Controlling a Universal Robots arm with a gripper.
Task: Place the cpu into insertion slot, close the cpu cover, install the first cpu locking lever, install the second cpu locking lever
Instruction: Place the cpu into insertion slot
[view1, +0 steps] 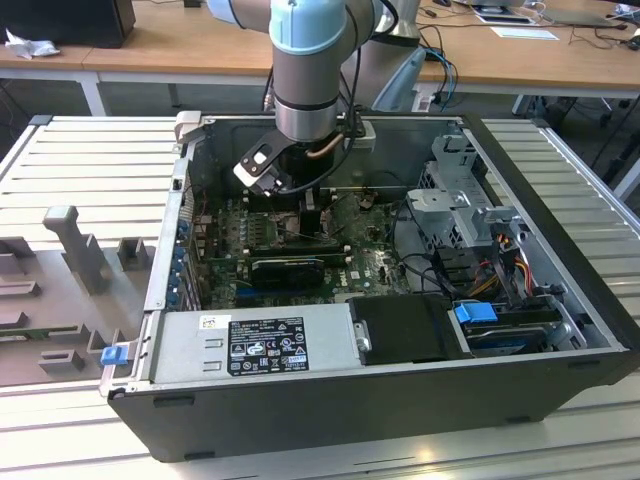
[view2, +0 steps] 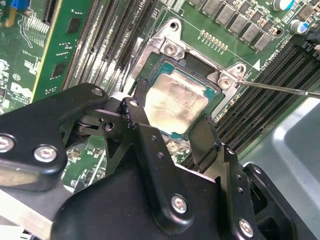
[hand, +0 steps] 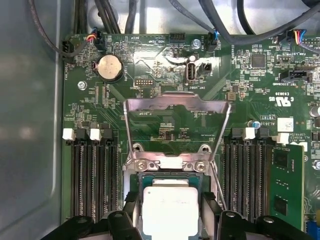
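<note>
Hovering inside open computer case (view1: 330, 400) on slatted bench (view1: 90, 160), gripper (view1: 300, 215) hangs low over green board. In first wrist view, fingers (hand: 132, 212) flank cpu (hand: 170, 207), widely spread beside two opposite edges, not gripping chip. Cpu lies within rim of insertion slot (view2: 155, 60), seated or nearly so; not held by fingers. Cpu cover (hand: 175, 103) stands flipped up, not yet closed. Thin locking lever (view2: 280, 88) juts free beside socket. Judgement: first step near done, cover and both levers left.
</note>
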